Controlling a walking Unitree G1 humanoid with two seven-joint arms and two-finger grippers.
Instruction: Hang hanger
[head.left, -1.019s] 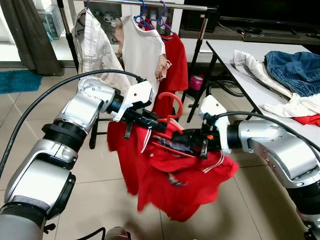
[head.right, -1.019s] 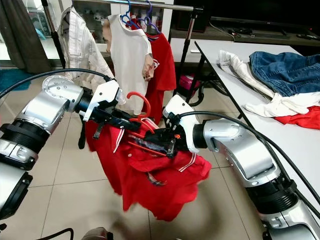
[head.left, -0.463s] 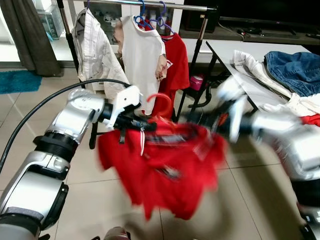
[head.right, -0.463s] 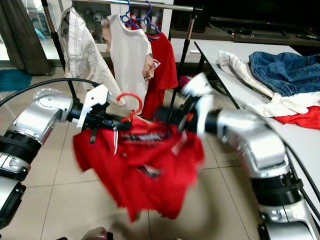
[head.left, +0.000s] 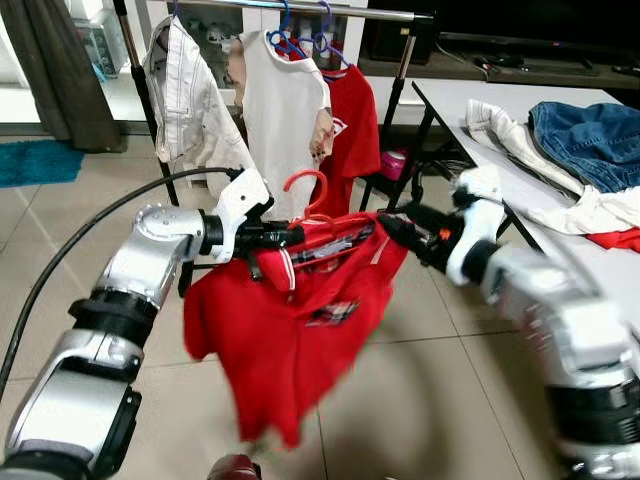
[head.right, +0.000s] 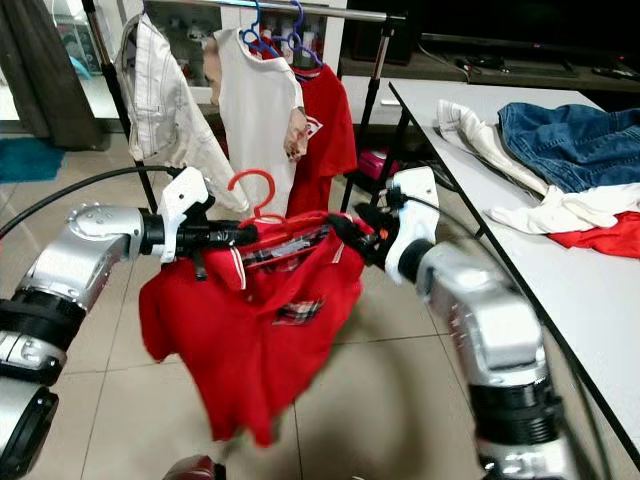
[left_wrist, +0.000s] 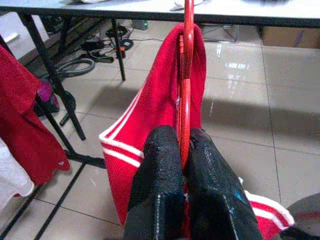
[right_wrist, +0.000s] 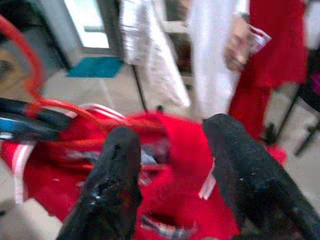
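Note:
A red hanger (head.left: 310, 190) carries a red polo shirt (head.left: 290, 320) that droops toward the floor. My left gripper (head.left: 288, 237) is shut on the hanger's wire below the hook; in the left wrist view the black fingers (left_wrist: 160, 165) pinch the red wire (left_wrist: 186, 75). My right gripper (head.left: 392, 225) is open beside the shirt's right shoulder, and its fingers (right_wrist: 120, 165) stand wide apart with the shirt (right_wrist: 170, 190) beyond them. The clothes rail (head.left: 300, 10) runs across behind, above the hanger.
On the rail hang a white jacket (head.left: 190, 90), a white shirt (head.left: 280, 110) and a red shirt (head.left: 352, 120). A white table (head.left: 470, 110) at the right holds jeans (head.left: 590, 135) and other clothes. A pink bottle (head.left: 396, 163) stands under the rail. Tiled floor lies below.
My right gripper let go of the shirt and drew back to the right. The shirt swung down and now hangs from the hanger in my left gripper, which sank slightly.

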